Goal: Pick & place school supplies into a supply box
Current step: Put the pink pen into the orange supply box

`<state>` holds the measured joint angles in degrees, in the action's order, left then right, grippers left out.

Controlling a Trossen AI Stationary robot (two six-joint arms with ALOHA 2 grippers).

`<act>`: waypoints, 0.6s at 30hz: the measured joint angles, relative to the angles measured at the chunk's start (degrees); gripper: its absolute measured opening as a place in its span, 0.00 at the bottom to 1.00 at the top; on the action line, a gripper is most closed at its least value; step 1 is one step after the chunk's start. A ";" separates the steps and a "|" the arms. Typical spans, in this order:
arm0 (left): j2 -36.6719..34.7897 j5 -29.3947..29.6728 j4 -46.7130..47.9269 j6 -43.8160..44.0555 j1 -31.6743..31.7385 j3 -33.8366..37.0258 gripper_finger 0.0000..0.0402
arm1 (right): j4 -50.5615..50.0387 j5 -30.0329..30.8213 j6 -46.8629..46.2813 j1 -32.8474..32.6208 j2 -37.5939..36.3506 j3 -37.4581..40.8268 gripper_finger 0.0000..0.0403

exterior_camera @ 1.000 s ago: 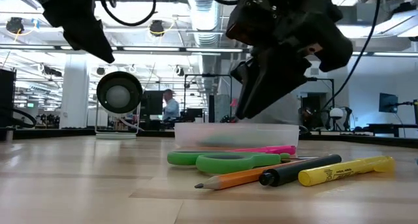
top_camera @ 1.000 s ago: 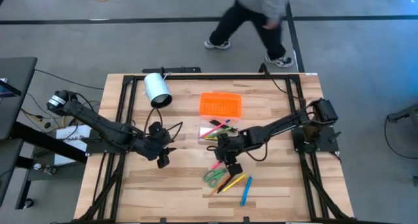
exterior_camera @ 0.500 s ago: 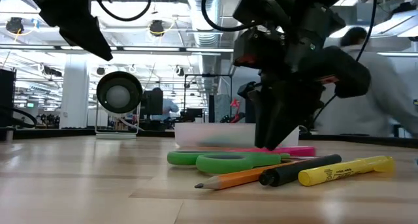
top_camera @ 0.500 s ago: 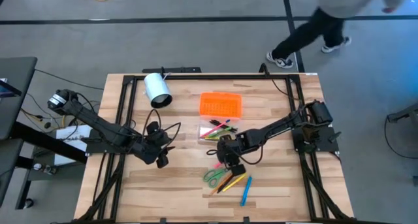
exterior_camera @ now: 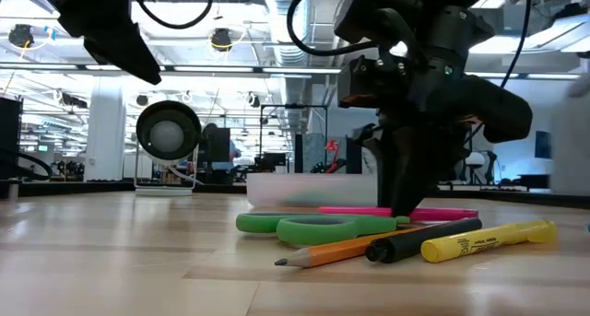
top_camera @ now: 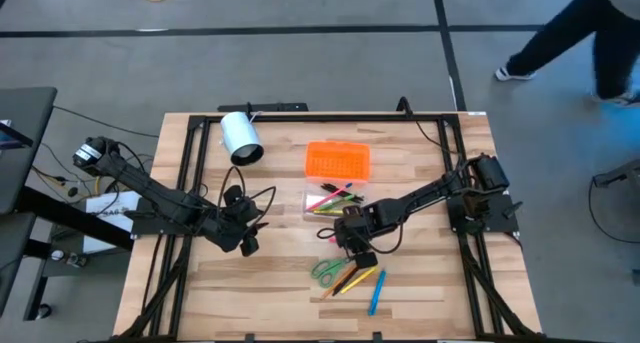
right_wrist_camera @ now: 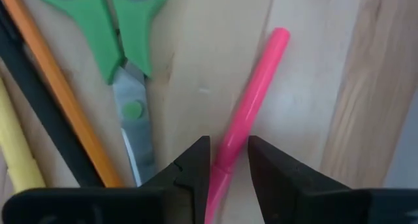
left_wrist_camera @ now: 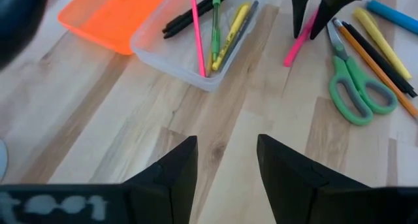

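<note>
My right gripper point(top_camera: 354, 253) stands low over the table with its fingers around a pink pen point(right_wrist_camera: 253, 93) that lies on the wood; the pen also shows in the low view point(exterior_camera: 447, 213). Beside it lie green-handled scissors point(top_camera: 325, 271), an orange pencil point(exterior_camera: 332, 251), a dark marker point(exterior_camera: 424, 238), a yellow highlighter point(exterior_camera: 489, 239) and a blue pen point(top_camera: 376, 293). The clear box point(top_camera: 308, 205) holds several pens, and its orange lid point(top_camera: 338, 160) lies beyond it. My left gripper point(top_camera: 248, 245) hangs open and empty above the table's left half. My right gripper has the pink pen between its two open fingers, at a part of the shaft point(right_wrist_camera: 230, 152) back from the rounded end. The fingers point(exterior_camera: 403, 201) point down from above and lie across the pen. The pen lies flat on the table.
A white cylinder point(top_camera: 240, 138) lies at the far left of the table. Bare wood lies between my left gripper and the supplies and along the near edge. A person walks on the floor beyond the far right corner point(top_camera: 590, 33).
My right gripper has come down onto the table over the pink pen, drifting a little toward the right. The pink pen has shifted a little along the table. The person behind the table has walked off toward the right.
</note>
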<state>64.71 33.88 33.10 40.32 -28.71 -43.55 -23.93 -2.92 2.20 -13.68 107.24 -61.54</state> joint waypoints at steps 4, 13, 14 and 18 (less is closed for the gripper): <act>0.00 1.10 0.00 0.00 0.00 0.00 0.37 | -1.28 1.46 -3.56 -0.54 0.00 -0.09 0.20; 0.00 4.17 0.00 -0.13 0.01 0.00 0.37 | -3.23 3.96 -8.93 -2.53 -0.17 -0.20 0.02; 0.00 4.31 0.00 -0.14 0.02 0.00 0.37 | -3.27 4.67 -9.72 -2.81 -0.17 -0.20 0.03; 0.00 4.51 0.00 -0.31 0.02 0.00 0.37 | -3.48 6.24 -12.30 -3.65 -0.15 -0.11 0.07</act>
<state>64.71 38.39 33.10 40.01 -28.69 -43.55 -27.41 3.32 -10.10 -17.33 107.09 -61.65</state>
